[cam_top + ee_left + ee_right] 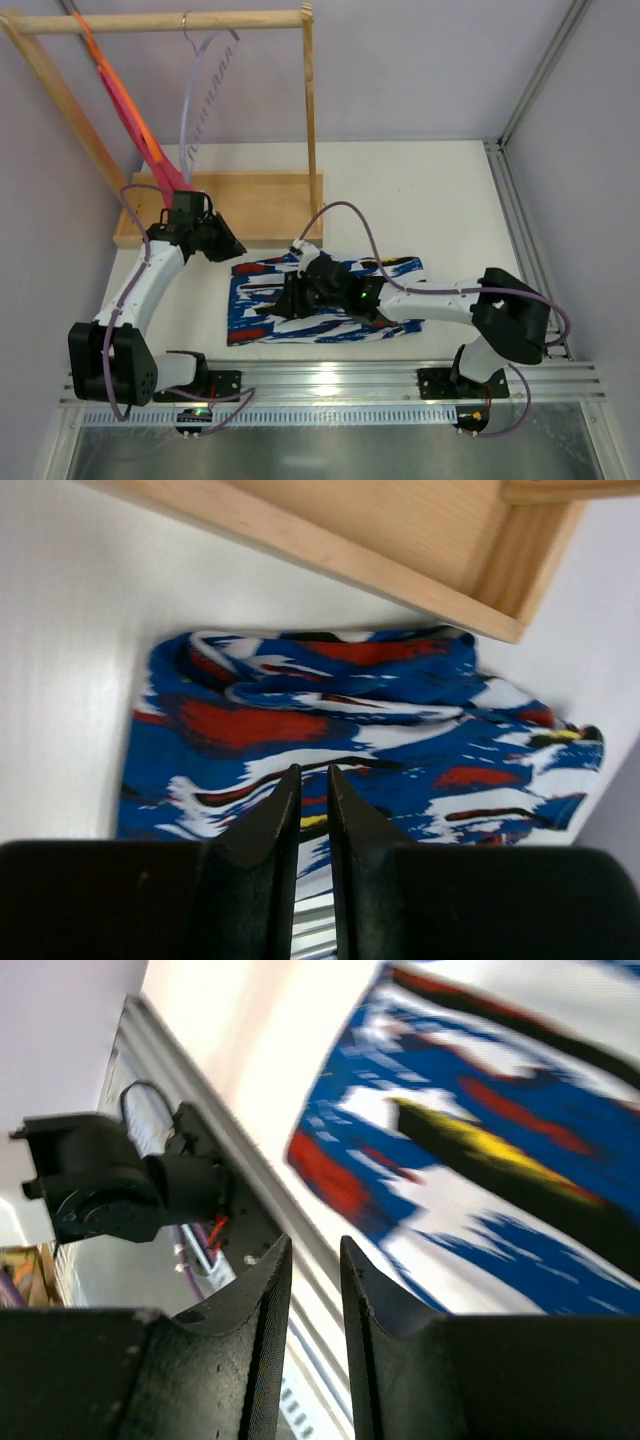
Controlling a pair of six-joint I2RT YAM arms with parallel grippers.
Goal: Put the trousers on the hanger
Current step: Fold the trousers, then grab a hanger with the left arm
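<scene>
The trousers (330,300), in a busy blue, white, red and black print, lie folded flat on the white table. The pale lavender hanger (205,90) hangs by its hook from the wooden rod, with nothing on it. My left gripper (235,250) hovers at the trousers' far left corner. In the left wrist view its jaws (312,770) stand a narrow gap apart over the trousers (350,720), with nothing between them. My right gripper (266,308) reaches left over the cloth's left part. Its jaws (315,1242) are slightly open and empty, above the trousers (480,1160).
A wooden rack stands at the back left, its base tray (250,205) just beyond the trousers. An orange hanger with plain pink-red cloth (130,110) hangs on the rod (160,22). An aluminium rail (330,380) runs along the near edge.
</scene>
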